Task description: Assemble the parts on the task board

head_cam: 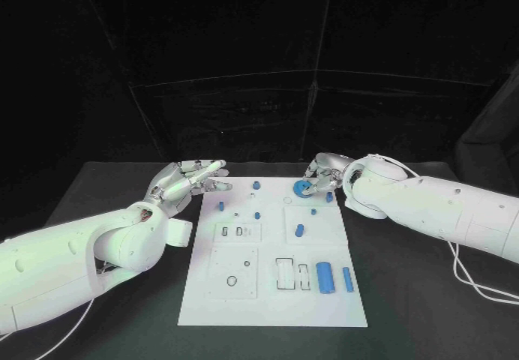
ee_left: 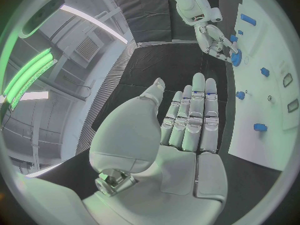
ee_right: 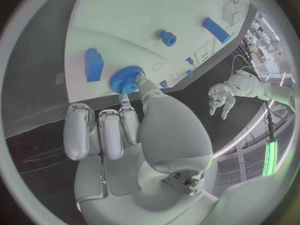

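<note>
My right hand (head_cam: pixel 322 180) sat over the far right part of the task board (head_cam: pixel 271 304), its thumb and a fingertip pinched on a blue toothed gear (head_cam: pixel 301 187); in the right wrist view the gear (ee_right: pixel 125 78) lay against the white plate at the tip of my thumb, while my other fingers (ee_right: pixel 100 132) were curled side by side behind it. Whether the gear was seated on anything beneath it, I could not tell. My left hand (head_cam: pixel 193 178) hung at the board's far left corner, holding nothing, its fingers (ee_left: pixel 194 117) straight and close together with the thumb standing apart. A blue block (ee_right: pixel 94 65) lay on the plate just beside the gear, and a small blue round piece (ee_right: pixel 167 37) sat farther along the board. In the near right part of the board a blue cylinder (head_cam: pixel 325 276) and a blue bar (head_cam: pixel 348 279) lay side by side, next to two outlined slots (head_cam: pixel 283 272). Several small blue pegs (head_cam: pixel 257 184) dotted the far half of the board between my two hands. The board rested on the black table (head_cam: pixel 433 300).
</note>
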